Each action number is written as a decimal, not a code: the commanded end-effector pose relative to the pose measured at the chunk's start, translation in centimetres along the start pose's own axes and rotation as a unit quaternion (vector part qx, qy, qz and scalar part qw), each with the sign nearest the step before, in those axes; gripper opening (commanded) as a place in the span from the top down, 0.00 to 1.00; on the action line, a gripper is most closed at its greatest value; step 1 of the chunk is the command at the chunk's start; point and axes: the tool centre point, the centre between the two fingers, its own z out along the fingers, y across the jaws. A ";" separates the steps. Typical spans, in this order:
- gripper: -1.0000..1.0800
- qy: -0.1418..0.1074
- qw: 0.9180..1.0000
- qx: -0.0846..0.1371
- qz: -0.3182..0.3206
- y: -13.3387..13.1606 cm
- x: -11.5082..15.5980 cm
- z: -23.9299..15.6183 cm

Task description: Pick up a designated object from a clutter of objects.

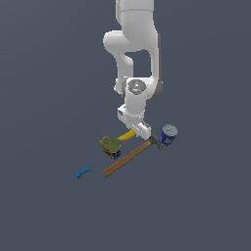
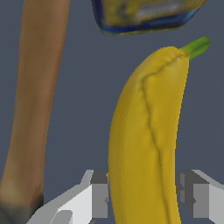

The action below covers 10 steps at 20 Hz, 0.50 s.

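the white panda arm is reaching down into the clutter, and its gripper (image 1: 136, 128) is sitting low over the banana (image 1: 126, 136), whose yellow body is poking out toward the exterior view's left from under the hand. in the wrist view the banana (image 2: 146, 144) is filling the frame lengthwise, its green stem pointing away from the camera, and it is lying between the two pale fingers (image 2: 99, 197), one on each side. the jaws are standing apart with the fruit in the gap; whether the pads are touching its skin is too hard to tell, so it is not showing a firm grasp. the wooden-handled hammer (image 1: 130, 157) is lying just beside the banana, its handle (image 2: 37, 96) running alongside the fruit with floor showing between them. the green-topped tin (image 1: 111, 145) is sitting near the banana's stem end, and its blue-rimmed edge (image 2: 144, 19) is showing in the wrist view. the blue can (image 1: 168, 135) is standing by the hammer's head. a tiny blue dumbbell-shaped piece (image 1: 83, 172) is lying well apart from the rest on the dark floor (image 1: 49, 215).
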 end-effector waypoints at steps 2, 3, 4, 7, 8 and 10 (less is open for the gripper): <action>1.00 0.000 1.000 0.001 0.000 -0.7 -0.7 -1.9; 1.00 0.000 1.000 0.001 0.000 -0.9 -1.0 -2.5; 1.00 0.000 1.000 0.001 0.000 -1.2 -1.2 -3.1; 1.00 0.001 1.000 0.000 0.001 -1.9 -2.1 -5.2; 1.00 0.001 1.000 0.000 0.001 -2.1 -2.3 -6.0; 1.00 0.002 1.000 0.000 0.001 -2.7 -2.9 -7.5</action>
